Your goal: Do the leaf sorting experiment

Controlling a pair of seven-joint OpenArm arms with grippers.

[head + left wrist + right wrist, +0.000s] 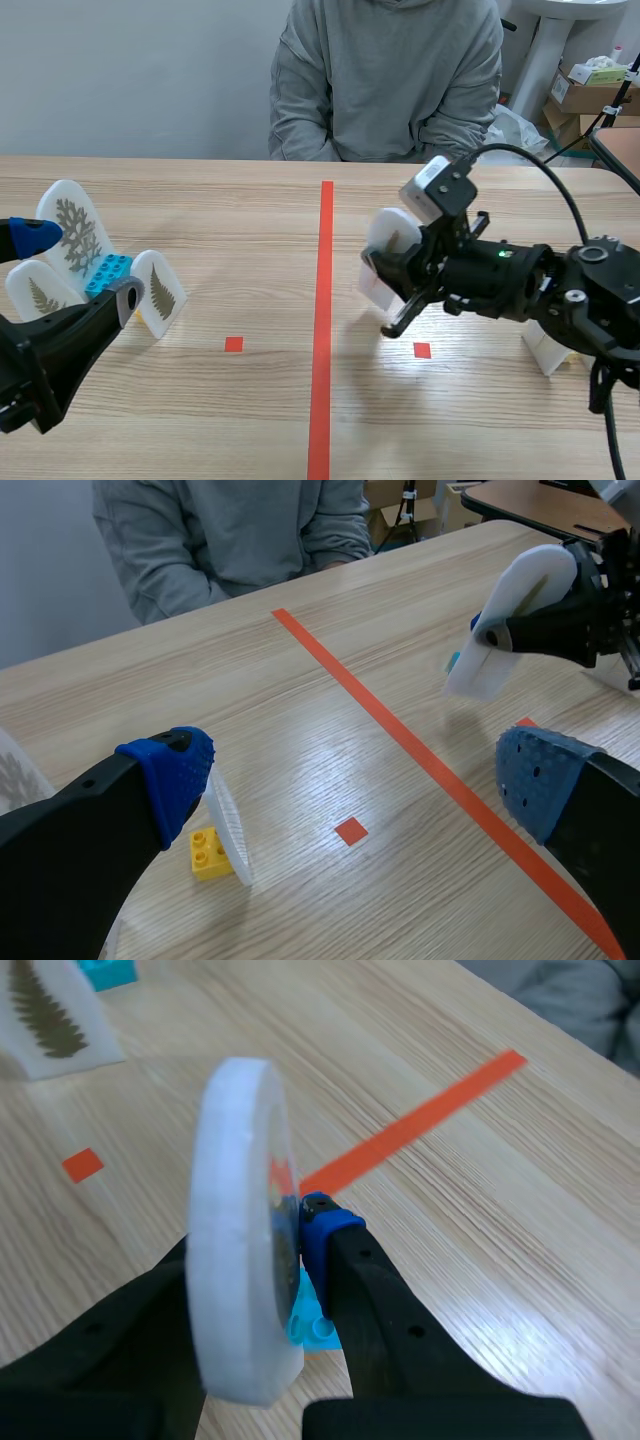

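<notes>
at 3 o'clock my right end effector (255, 1285) clamps a white leaf card (235, 1160); at 8 o'clock my left end effector (350, 780) gapes wide.

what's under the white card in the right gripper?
A light-blue brick shows under the white card; the fingers cover most of it. How it joins the card is hidden.

Leaf card (390, 235): print mostly covered by the right gripper (395, 290); edge-on in the right wrist view, so the print is unreadable. White object (545, 352), 4 o'clock from that gripper: partly under the arm. Person (385, 80): cut off above the shoulders.
</notes>
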